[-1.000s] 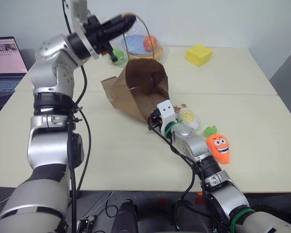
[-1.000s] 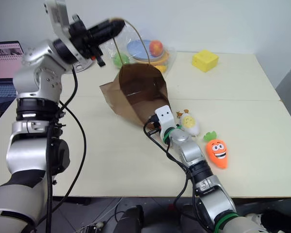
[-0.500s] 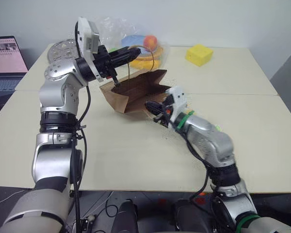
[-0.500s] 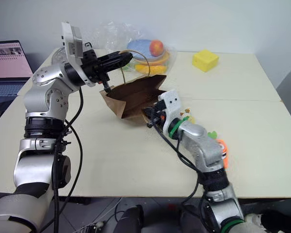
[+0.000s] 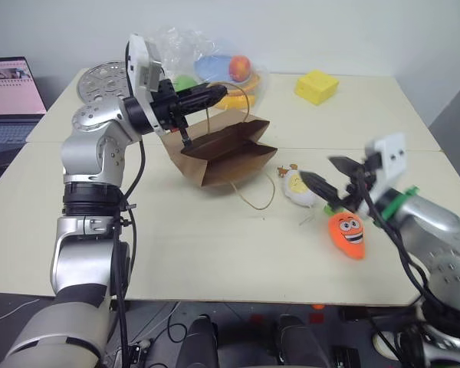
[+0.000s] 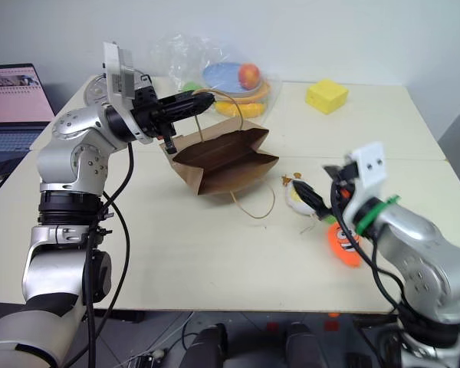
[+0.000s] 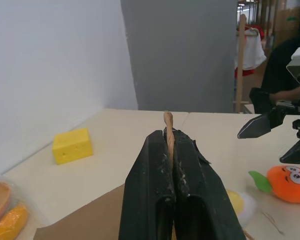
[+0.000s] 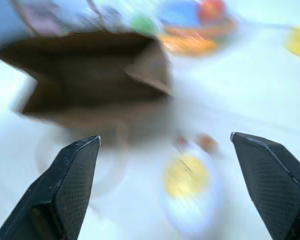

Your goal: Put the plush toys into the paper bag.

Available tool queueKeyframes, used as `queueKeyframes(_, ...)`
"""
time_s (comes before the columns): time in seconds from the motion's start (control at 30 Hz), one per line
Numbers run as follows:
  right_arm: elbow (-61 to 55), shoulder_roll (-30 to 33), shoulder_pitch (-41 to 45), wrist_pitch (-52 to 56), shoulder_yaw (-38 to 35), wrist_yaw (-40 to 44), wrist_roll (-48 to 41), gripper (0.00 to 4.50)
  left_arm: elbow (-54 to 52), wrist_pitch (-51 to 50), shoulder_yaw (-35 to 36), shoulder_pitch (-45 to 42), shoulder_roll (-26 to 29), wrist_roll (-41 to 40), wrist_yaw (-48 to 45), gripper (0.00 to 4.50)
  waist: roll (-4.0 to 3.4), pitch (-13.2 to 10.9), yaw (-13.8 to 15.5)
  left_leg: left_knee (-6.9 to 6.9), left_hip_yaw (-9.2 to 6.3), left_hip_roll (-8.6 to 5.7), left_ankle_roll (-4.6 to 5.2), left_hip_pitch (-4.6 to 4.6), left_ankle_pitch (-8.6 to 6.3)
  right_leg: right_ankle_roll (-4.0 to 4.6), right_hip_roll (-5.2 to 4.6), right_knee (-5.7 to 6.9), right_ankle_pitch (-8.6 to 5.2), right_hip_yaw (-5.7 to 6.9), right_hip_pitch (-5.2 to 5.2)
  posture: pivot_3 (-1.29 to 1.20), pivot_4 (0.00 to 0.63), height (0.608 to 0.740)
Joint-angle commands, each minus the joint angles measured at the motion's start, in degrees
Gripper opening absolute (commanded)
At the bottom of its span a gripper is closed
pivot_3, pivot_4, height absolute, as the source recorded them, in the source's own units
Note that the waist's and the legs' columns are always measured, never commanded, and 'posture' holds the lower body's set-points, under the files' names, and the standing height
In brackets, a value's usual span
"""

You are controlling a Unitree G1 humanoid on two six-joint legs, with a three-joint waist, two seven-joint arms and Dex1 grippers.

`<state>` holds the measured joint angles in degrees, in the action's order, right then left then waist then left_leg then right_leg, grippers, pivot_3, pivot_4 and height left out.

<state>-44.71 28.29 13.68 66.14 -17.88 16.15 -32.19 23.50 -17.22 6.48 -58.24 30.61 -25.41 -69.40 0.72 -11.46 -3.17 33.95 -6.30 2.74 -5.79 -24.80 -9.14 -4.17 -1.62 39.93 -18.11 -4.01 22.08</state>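
Paper bag lying open on the table, one twine handle clenched in the left gripper, right gripper spread wide and empty above the egg toy, carrot toy beside it on the table

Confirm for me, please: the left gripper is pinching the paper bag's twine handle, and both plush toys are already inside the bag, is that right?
Not quite. The left gripper does pinch the twine handle of the paper bag, but the plush toys are not inside. The left eye view shows the egg toy and the carrot toy lying on the table beside the bag, near the open right gripper.
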Motion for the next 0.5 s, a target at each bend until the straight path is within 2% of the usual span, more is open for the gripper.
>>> queueKeyframes(0.03, -5.0, 0.5, -6.6, -3.0, -0.9, -3.5, 4.2, 4.47, -1.4, -0.2, 0.6, -1.2, 0.8, -1.0, -0.5, 0.0, 0.01, 0.0, 0.0, 0.0, 0.02, 0.0, 0.0, 0.0, 0.0, 0.0, 0.0, -0.01, 0.0, -0.02, 0.0, 0.0, 0.15, 0.74)
queueKeyframes(0.17, -5.6, -2.4, -15.0, -5.5, 3.1, -5.3, 6.1, 4.47, -0.6, 0.3, 0.3, -1.2, 0.4, -0.7, -0.4, 0.0, 0.01, 0.0, -0.2, 0.04, 0.06, 0.0, 0.0, 0.02, 0.0, -0.01, 0.0, 0.01, 0.0, -0.06, 0.0, 0.0, 0.15, 0.74)
queueKeyframes(0.5, -6.1, -3.0, -20.7, -5.5, 3.8, -8.8, 11.6, 4.47, -0.7, -0.1, 0.1, -1.7, 0.7, -0.8, -0.6, 0.0, 0.01, 0.0, 0.1, 0.03, 0.02, 0.01, 0.0, 0.02, 0.01, -0.01, 0.01, -0.02, -0.01, -0.04, -0.03, 0.0, 0.15, 0.74)
